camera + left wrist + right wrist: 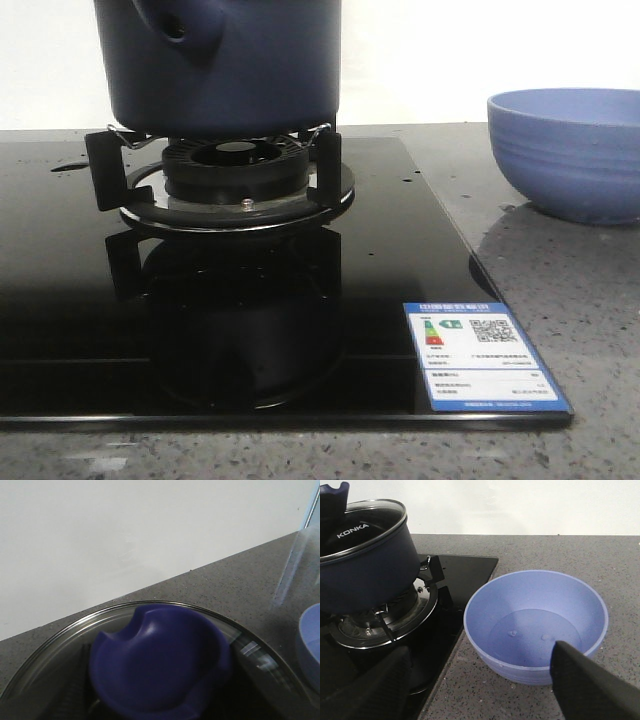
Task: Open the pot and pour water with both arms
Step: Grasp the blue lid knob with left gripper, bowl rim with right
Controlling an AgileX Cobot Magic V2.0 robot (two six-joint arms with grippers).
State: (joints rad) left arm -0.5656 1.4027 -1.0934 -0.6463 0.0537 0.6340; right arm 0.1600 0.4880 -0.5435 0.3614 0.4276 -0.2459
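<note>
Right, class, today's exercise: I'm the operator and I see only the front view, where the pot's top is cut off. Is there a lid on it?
Observer: Yes. The right wrist view shows a glass lid sitting on the pot.
Operator: Does it have anything to grab?
Observer: Yes, a dark blue knob stands on the lid, close under the left wrist camera.
Operator: I see only the bowl's outside. What's in it?
Observer: The bowl holds nothing solid. A couple of droplets show on its floor.
</note>
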